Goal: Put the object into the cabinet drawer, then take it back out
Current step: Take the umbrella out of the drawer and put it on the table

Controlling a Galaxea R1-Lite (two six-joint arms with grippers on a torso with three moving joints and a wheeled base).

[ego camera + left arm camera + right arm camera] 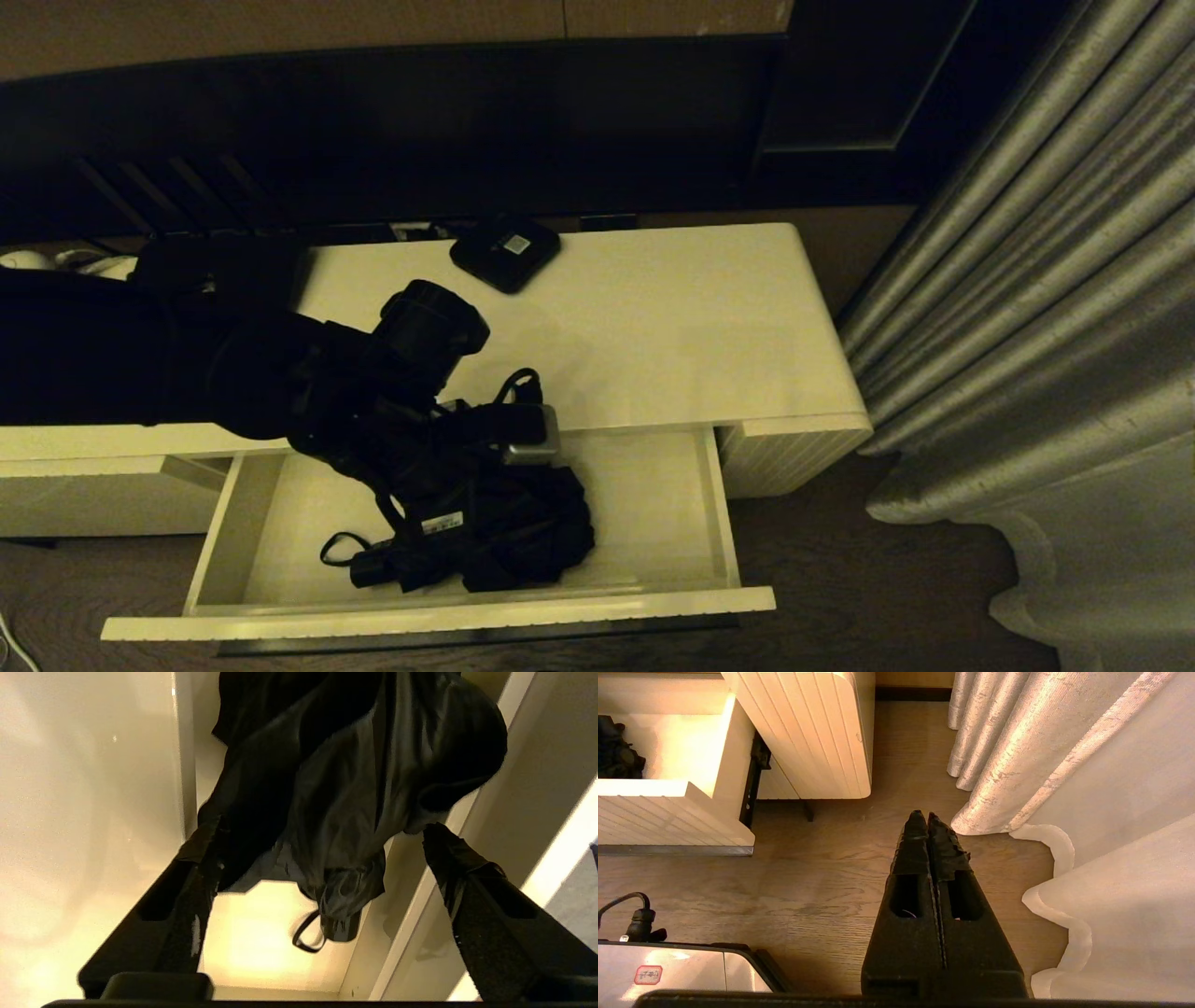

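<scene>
Left gripper (317,844) spread wide over umbrella (509,537) lying in drawer (653,523); 6 o'clock of cabinet top (672,317).

box label (515,245): white, print too small to read
umbrella tag (442,523): white, print unreadable
red stamp on robot base (648,974): characters not legible
</scene>
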